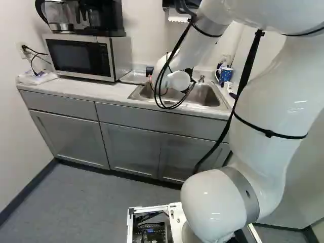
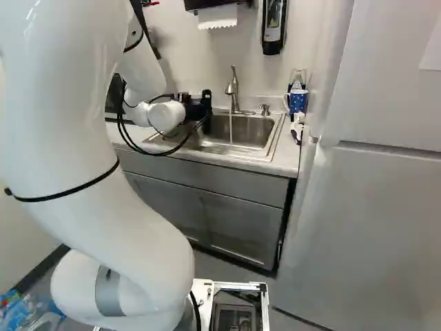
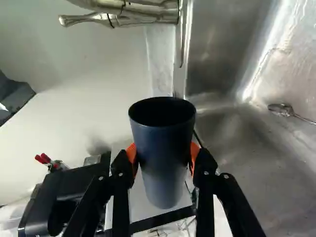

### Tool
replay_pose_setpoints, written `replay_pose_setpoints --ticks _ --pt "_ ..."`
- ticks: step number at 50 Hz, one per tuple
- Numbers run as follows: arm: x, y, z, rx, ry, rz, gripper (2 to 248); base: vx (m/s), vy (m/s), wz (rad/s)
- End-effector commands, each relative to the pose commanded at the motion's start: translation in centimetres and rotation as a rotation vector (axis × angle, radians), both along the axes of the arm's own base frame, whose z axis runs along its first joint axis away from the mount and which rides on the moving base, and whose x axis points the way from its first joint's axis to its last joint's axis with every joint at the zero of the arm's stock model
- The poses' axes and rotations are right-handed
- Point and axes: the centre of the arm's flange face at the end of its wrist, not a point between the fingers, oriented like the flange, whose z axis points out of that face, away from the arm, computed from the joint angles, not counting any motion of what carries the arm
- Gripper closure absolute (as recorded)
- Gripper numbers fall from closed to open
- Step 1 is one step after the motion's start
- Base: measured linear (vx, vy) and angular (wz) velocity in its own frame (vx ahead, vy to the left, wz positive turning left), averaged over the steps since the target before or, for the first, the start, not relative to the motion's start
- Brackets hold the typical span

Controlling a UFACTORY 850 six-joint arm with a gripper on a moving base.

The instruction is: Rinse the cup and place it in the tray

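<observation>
My gripper point(image 2: 200, 107) is over the left side of the sink in the right base view, its fingertips hard to make out there. In the wrist view the gripper point(image 3: 164, 157) is shut on the dark blue cup point(image 3: 165, 163), an orange pad against each side. The cup's open rim faces the camera, and its inside looks dark. Beside the sink, toward the microwave, a flat pale tray point(image 1: 134, 77) lies on the counter, partly hidden by the arm.
Water runs from the faucet point(image 2: 233, 89) into the sink point(image 2: 244, 132). A spoon point(image 3: 281, 109) lies in the basin. The microwave point(image 1: 83, 56) stands left of the sink; a blue patterned mug point(image 2: 297, 101) stands right of it. A refrigerator point(image 2: 372, 207) borders the counter.
</observation>
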Motion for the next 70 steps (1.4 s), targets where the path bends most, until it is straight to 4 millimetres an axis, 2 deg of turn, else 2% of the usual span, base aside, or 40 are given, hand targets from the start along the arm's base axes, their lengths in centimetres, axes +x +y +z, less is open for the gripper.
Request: replay_pose_setpoints --ticks 70 --pt "0.00 0.00 0.00 -0.720 -0.079 0.132 129 0.000 0.000 0.000"
